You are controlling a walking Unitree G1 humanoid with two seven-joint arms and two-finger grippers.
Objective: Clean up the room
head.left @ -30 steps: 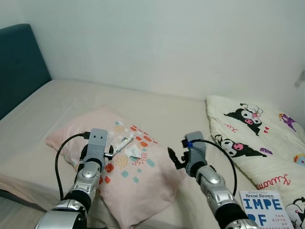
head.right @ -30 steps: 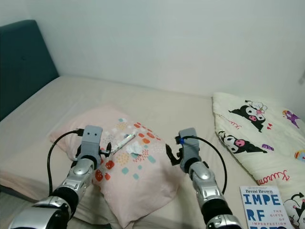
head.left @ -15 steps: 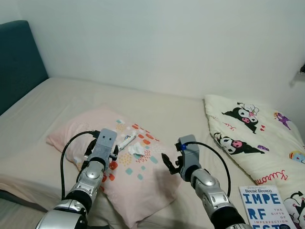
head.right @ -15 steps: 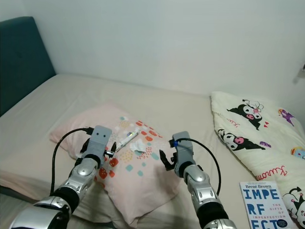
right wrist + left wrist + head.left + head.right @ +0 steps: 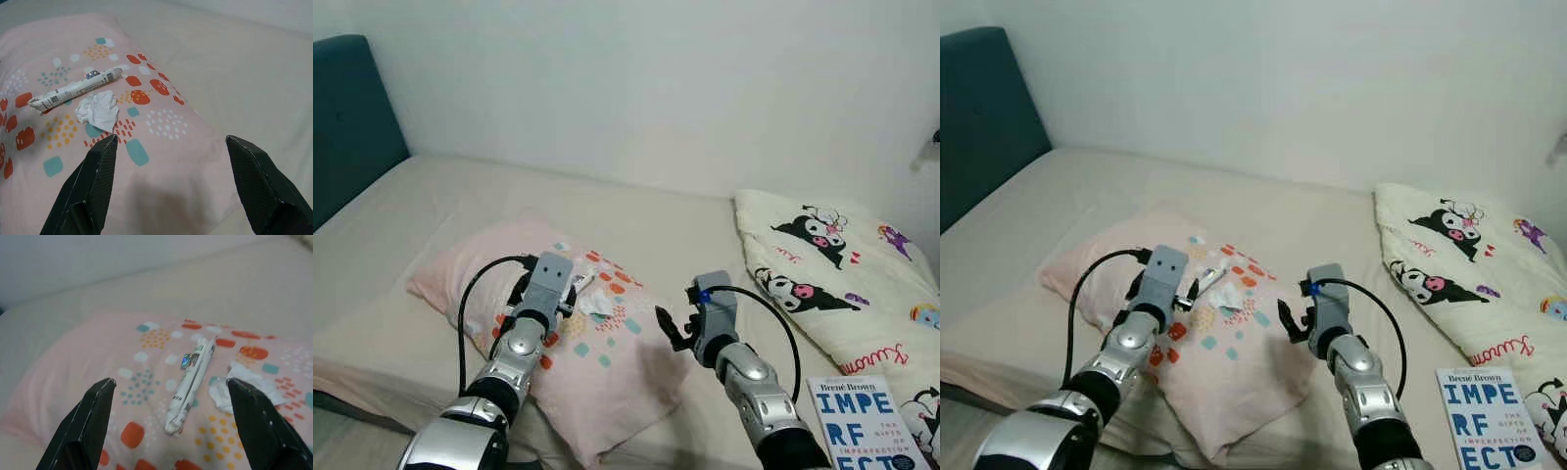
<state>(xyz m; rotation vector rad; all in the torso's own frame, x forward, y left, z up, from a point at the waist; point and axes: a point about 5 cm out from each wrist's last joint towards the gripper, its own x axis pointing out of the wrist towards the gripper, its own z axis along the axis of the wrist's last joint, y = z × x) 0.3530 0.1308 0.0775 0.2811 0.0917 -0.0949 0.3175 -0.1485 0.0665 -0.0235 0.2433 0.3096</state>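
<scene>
Pink pillow (image 5: 597,392) lies on the bed (image 5: 431,206). Rolled wrapper (image 5: 190,377) and crumpled tissue (image 5: 100,111) sit side by side on the pillow's patterned top. Left claw (image 5: 171,431) hovers just short of the wrapper, fingers spread wide, holding nothing. Right claw (image 5: 171,191) (also wide open, empty) hangs over the pillow's near edge. A book (image 5: 862,426) lies well off the pillow.

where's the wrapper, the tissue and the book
wrapper (image 5: 190,382), left wrist view, middle of the tube
tissue (image 5: 100,111), right wrist view, centre of the wad
book (image 5: 1488,415), right eye view, front cover
</scene>
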